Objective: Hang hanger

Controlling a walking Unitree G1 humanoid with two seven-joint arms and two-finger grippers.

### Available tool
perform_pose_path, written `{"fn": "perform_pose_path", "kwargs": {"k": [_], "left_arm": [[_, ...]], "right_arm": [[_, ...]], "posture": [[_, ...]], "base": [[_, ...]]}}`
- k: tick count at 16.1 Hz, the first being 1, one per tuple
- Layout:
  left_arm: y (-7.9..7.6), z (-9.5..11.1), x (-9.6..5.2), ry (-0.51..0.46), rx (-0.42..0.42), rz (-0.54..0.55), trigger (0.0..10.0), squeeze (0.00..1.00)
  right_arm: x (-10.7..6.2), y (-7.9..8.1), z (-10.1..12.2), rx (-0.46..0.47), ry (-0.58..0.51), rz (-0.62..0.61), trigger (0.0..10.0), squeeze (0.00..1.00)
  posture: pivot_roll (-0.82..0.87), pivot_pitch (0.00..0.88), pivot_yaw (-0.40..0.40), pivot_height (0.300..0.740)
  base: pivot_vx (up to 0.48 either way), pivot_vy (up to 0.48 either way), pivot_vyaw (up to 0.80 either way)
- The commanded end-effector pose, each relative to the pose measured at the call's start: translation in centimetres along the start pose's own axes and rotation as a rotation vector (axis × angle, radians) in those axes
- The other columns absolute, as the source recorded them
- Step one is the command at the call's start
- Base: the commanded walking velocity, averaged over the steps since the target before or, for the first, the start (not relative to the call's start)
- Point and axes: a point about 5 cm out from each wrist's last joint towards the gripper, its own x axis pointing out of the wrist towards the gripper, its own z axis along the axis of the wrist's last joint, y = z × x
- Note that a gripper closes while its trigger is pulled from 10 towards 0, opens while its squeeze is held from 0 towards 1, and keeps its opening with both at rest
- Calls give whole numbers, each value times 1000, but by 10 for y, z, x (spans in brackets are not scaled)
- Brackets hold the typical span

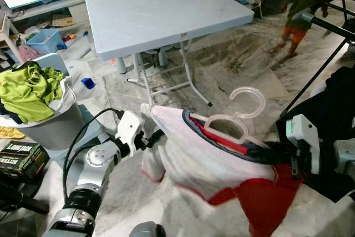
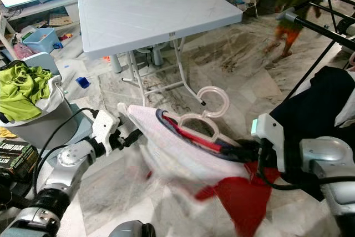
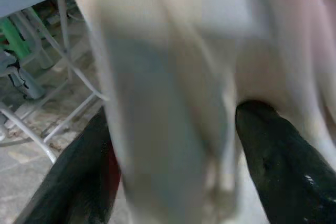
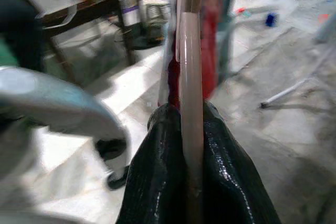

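A marble floor (image 1: 238, 76) spreads across the room. On it, at about twelve o'clock from the robot, stands a pale folding table (image 1: 161, 9) on thin white legs. At nine o'clock sits a grey laundry basket (image 1: 47, 129) heaped with lime-green clothes (image 1: 28, 90), with a dark box (image 1: 22, 156) beside its base. At three o'clock dark clothing (image 2: 321, 104) hangs from a black rack (image 1: 327, 26), and a blurred person (image 1: 299, 9) walks past at about one o'clock, beyond the table corner.

Directly in front of the robot, held up in the air between both arms, is a white and red shirt (image 1: 205, 165) draped on a pale pink hanger (image 1: 236, 120); the hanger's hook curls upward toward the table, free of the rack and well apart from it. The red part of the shirt droops at five o'clock.

The left gripper (image 1: 156, 137) reaches in from eight o'clock to the shirt's left shoulder; in the left wrist view its jaws stand on either side of the blurred white cloth, still open. The right gripper (image 2: 244, 151) comes in from four o'clock; in the right wrist view its jaws are clenched around the hanger's pink bar, with red fabric just behind it.
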Motion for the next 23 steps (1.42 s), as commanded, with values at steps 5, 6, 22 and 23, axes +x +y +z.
{"fn": "perform_pose_path", "kwargs": {"k": [5,6,22,23], "left_arm": [[-8,11,6,-56,-24,-101,0,0],[-11,11,6,-66,-42,-126,0,0],[-18,11,-2,-92,-90,-242,0,0],[-18,11,-2,-92,-89,-240,0,0]], "right_arm": [[-13,13,17,15,13,158,10000,0],[-13,13,17,16,16,158,10000,0],[-18,0,7,-16,100,85,10000,0],[-18,0,7,-18,101,82,10000,0]], "posture": [[-135,0,77,740],[-135,0,77,740],[-131,0,66,740],[-131,0,66,740]], "base": [[0,0,0],[0,0,0],[0,0,0],[0,0,0]]}}
